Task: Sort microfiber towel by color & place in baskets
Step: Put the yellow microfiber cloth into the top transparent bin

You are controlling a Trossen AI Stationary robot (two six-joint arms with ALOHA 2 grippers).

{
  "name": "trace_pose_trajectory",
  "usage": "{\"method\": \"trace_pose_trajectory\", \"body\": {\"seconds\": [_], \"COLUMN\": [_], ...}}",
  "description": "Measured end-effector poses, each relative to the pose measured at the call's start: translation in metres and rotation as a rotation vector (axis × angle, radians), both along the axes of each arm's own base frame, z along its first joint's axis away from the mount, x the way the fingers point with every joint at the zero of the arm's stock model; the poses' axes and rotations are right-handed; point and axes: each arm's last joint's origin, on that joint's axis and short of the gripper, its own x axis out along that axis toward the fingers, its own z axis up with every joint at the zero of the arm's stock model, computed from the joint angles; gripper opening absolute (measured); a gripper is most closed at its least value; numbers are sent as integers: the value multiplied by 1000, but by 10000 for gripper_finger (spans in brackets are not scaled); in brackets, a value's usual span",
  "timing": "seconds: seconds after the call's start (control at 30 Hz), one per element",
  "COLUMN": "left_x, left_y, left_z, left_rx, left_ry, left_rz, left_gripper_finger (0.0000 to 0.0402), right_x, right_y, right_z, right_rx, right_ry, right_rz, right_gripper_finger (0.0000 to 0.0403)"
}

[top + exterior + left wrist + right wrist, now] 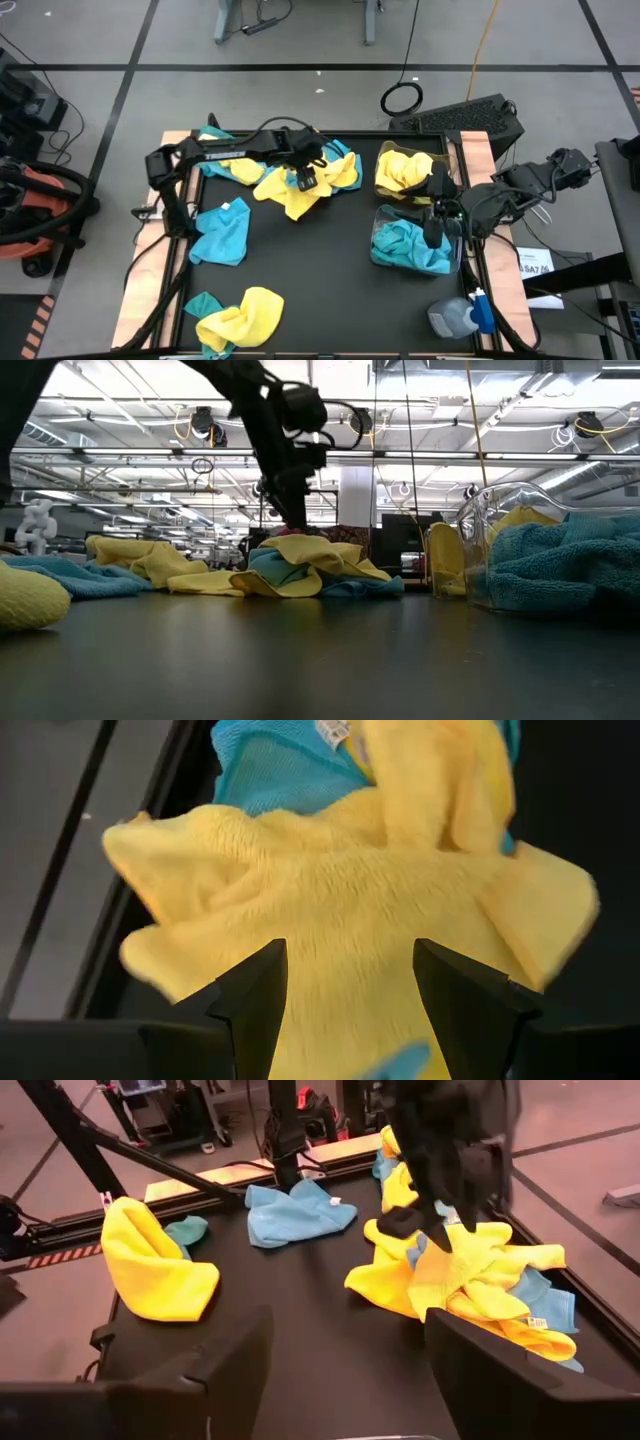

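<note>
Position noted: left pincer (306, 180) hung wide and empty directly above the yellow towel (290, 192) near the desk's far edge — clearly the nearer arm. Right pincer (436, 222), open, hovered over the near basket (384, 215) at the right edge.

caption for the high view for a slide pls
Left gripper open over the mixed towel pile; right gripper open above the teal bin, yellow bin behind it.

surface: black table (320, 270) | on it – towels (300, 185), 2 baskets (455, 262), bottle (455, 318)
</note>
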Motion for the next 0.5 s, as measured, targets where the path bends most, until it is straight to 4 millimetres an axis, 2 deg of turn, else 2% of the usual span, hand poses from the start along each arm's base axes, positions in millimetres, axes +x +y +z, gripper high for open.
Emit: {"method": "trace_pose_trajectory", "body": {"seconds": [0.17, 0.27, 0.33, 0.5], "left_x": [6, 6, 7, 6], "left_y": [15, 18, 17, 13], "left_z": [-28, -38, -38, -25], "left_rx": [-92, -126, -138, -132], "left_ry": [29, 62, 47, 4], "left_rz": [3, 10, 0, -17], "left_gripper_finger": [223, 200, 161, 26], "right_x": [0, -1, -1, -1], "right_y": [0, 1, 0, 0], "right_z": [-1, -2, -2, -3], "right_rx": [16, 31, 35, 35], "right_ry": [9, 17, 20, 31], "right_rz": [-3, 12, 10, 8], "right_gripper_finger": [246, 243, 241, 235]}}
